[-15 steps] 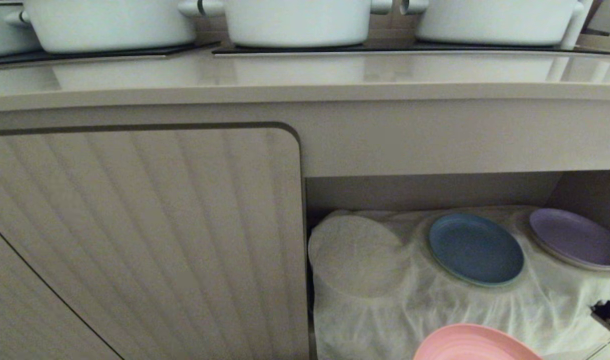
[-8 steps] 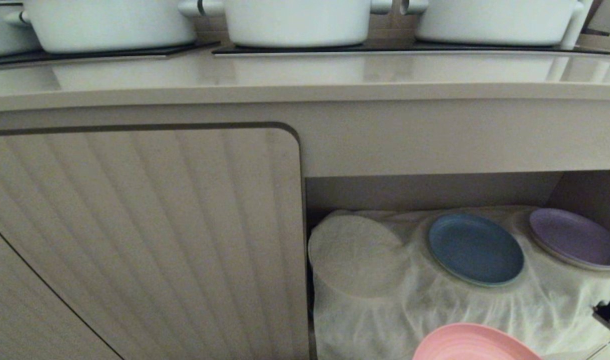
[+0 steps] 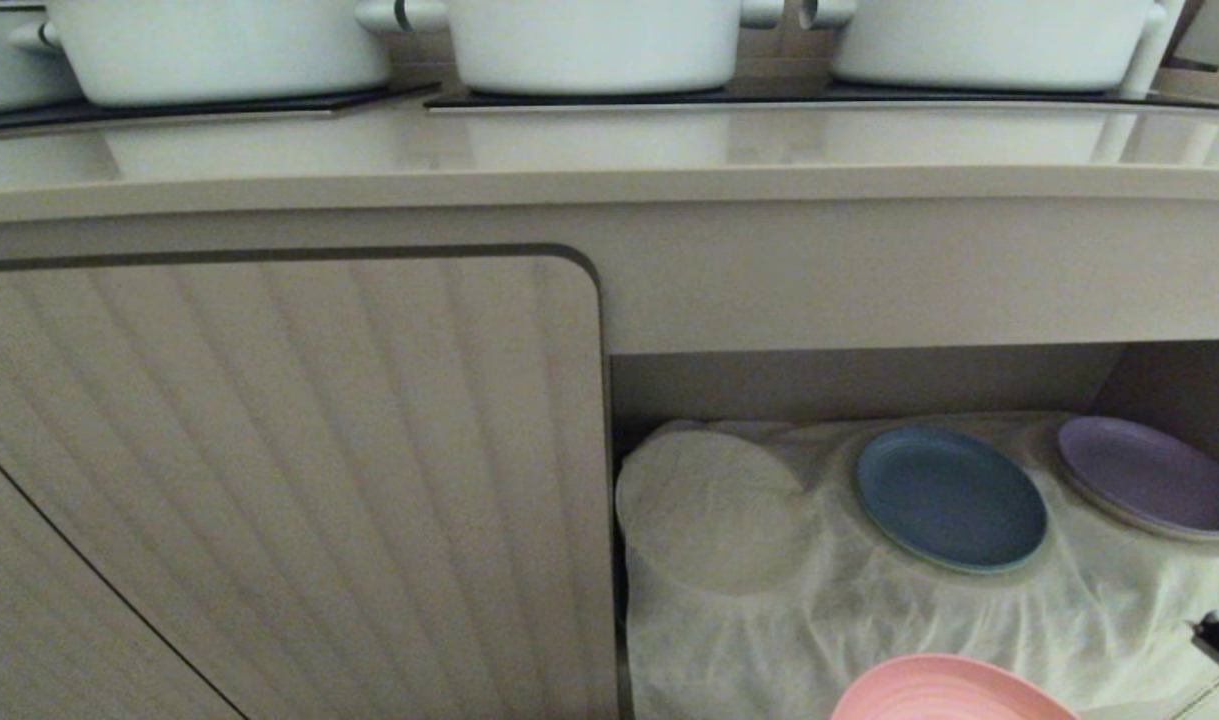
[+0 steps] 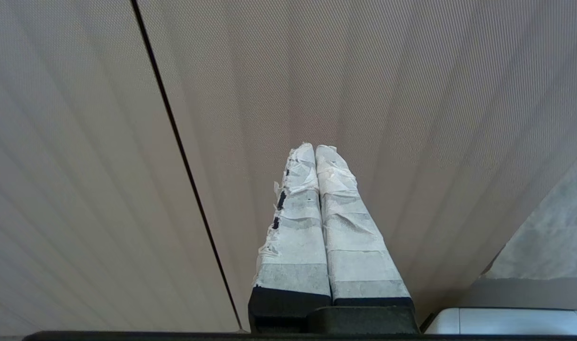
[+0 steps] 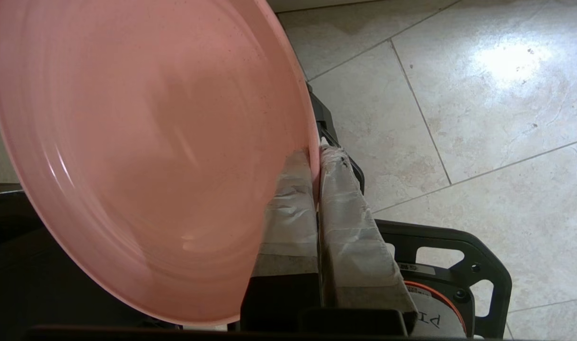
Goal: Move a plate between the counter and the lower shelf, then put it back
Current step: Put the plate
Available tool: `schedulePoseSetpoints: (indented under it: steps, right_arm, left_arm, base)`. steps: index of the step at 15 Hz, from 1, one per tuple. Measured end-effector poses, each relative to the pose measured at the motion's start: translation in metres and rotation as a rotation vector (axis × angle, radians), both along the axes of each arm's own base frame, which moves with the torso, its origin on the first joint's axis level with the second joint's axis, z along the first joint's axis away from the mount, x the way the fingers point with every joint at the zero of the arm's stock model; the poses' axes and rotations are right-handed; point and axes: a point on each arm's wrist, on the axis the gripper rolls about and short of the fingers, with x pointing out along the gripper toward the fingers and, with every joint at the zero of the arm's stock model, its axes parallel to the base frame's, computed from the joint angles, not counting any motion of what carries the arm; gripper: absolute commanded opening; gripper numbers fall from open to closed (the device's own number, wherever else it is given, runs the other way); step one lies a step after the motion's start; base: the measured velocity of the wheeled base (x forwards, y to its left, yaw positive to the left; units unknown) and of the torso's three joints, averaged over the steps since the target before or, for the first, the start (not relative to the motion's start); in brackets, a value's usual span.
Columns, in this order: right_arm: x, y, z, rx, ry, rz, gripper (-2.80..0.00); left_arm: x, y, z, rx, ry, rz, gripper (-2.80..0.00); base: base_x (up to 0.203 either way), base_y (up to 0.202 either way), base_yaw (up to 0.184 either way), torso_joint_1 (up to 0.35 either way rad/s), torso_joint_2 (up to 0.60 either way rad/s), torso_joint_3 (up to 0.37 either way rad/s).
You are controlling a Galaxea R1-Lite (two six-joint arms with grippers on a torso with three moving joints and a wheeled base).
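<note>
Pink plate sinks slightly at the bottom of the head view.
The plate (image 3: 954, 690) shows a bit less than a second ago, its top edge lower against the white cloth (image 3: 869, 610); the right gripper (image 5: 316, 158) part at right edge also dropped.

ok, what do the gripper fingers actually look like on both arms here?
Both match. The left gripper has two long tapering fingers wrapped in bands of white, wrinkled tape, frayed at the edges with black showing through in spots, on a black base. The right gripper has the same white taped fingers on a black body. No cables show in the left wrist view.
</note>
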Motion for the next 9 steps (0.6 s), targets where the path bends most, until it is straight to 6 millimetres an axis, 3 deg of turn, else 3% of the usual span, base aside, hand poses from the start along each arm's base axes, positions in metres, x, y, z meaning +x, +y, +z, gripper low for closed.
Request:
schedulePoseSetpoints:
  steps: [9]
  right_arm:
    - [-0.0023, -0.0005, -0.0006, -0.002, -0.003, 0.002, -2.80]
  left_arm:
    - [0.0000, 0.0000, 0.0000, 0.003, 0.000, 0.000, -2.80]
  base:
    - [0.000, 0.000, 0.000, 0.000, 0.00, 0.000]
